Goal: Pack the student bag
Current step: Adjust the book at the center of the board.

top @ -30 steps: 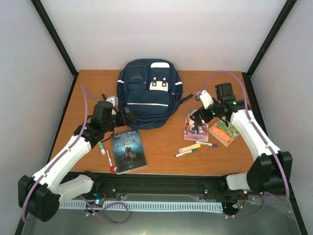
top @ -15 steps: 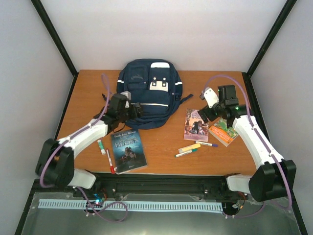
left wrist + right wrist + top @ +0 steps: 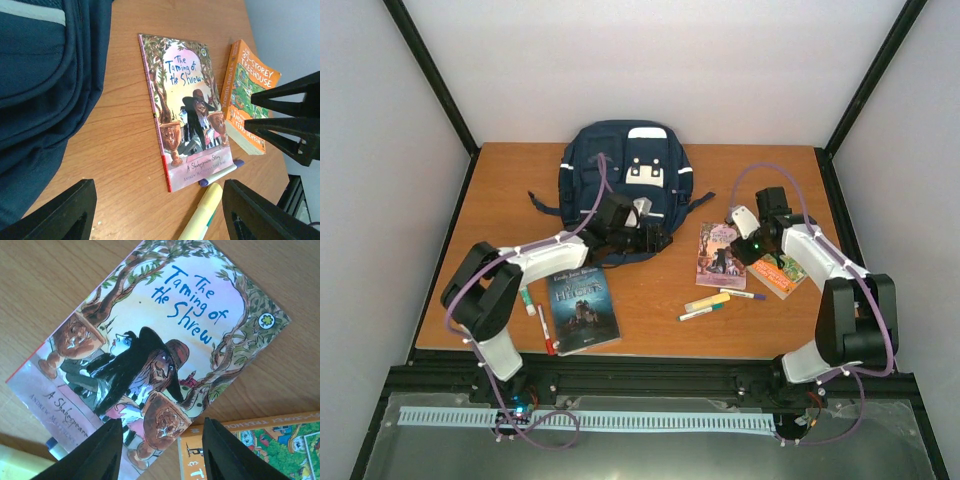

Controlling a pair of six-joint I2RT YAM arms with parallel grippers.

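Both apart, empty: left fingers (image 3: 60,212), right fingers (image 3: 97,450); soft navy fabric student bag (image 3: 40,90); flat glossy paperback (image 3: 150,350).

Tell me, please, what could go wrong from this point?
1. The Shrew book lies flat on the table, so the open right jaws above it may slip off its thin edge.
2. The orange book lies close beside it and may get pushed.
3. The bag shows no open mouth from above; packing may stall.
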